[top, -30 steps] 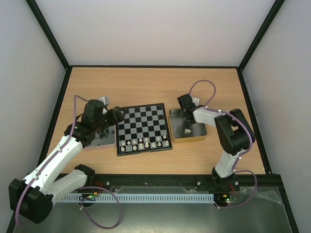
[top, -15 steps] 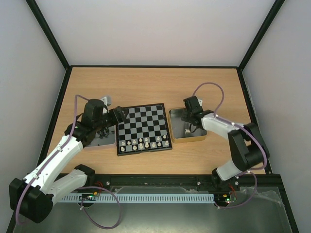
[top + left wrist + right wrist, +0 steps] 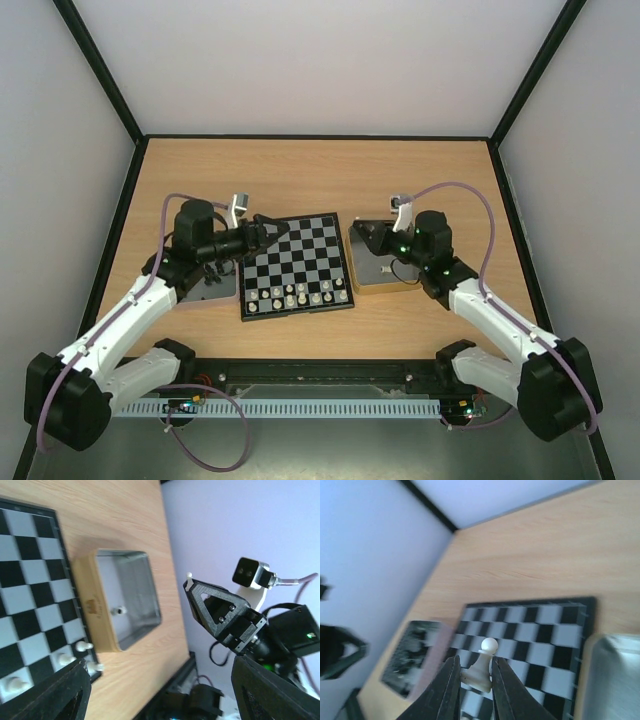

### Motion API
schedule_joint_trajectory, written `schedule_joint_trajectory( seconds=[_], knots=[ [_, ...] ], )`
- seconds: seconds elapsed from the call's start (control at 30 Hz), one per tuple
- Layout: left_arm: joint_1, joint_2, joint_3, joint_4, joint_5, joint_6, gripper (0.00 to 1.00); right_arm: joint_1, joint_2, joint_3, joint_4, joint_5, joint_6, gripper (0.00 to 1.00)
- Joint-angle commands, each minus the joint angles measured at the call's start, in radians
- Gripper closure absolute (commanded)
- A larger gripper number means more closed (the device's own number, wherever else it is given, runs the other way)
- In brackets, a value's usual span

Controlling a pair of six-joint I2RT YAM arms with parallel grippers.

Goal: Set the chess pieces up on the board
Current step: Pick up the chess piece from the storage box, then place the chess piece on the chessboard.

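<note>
Wooden table [image 3: 300, 175] with the chessboard [image 3: 300, 255] dead centre. There's one metal tin [image 3: 372, 280] just beside it at 3 o'clock and another tin [image 3: 412, 655] at 9. The left gripper [image 3: 275, 230] hangs over the board's 11 o'clock corner, jaws spread wide with nothing in them. The right gripper [image 3: 475, 677] is above the 3 o'clock tin's 10 o'clock corner, pinching a white pawn [image 3: 482, 665] upright. White pieces [image 3: 300, 295] line the board's 6 o'clock edge, and one lone white piece [image 3: 119, 611] sits in the 3 o'clock tin.

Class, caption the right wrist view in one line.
Right pincer grips a cream-white pawn, chessboard beyond.
</note>
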Motion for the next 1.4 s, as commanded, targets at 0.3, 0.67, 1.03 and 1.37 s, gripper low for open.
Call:
schedule_joint_trajectory(
  seconds=[0.3, 0.67, 1.03, 1.37],
  knots=[
    [-0.105, 0.026, 0.017, 0.310, 0.212, -0.252, 0.25, 0.147, -0.004, 0.077, 0.306, -0.482, -0.025, 0.84],
    [-0.143, 0.053, 0.035, 0.362, 0.267, -0.319, 0.42, 0.201, 0.072, 0.202, 0.116, -0.583, -0.210, 0.84],
    [-0.143, 0.079, 0.038, 0.321, 0.262, -0.290, 0.68, 0.213, 0.105, 0.242, 0.036, -0.611, -0.279, 0.83],
    [-0.143, 0.078, 0.037, 0.308, 0.263, -0.281, 0.89, 0.215, 0.118, 0.246, 0.030, -0.591, -0.278, 0.83]
  ],
)
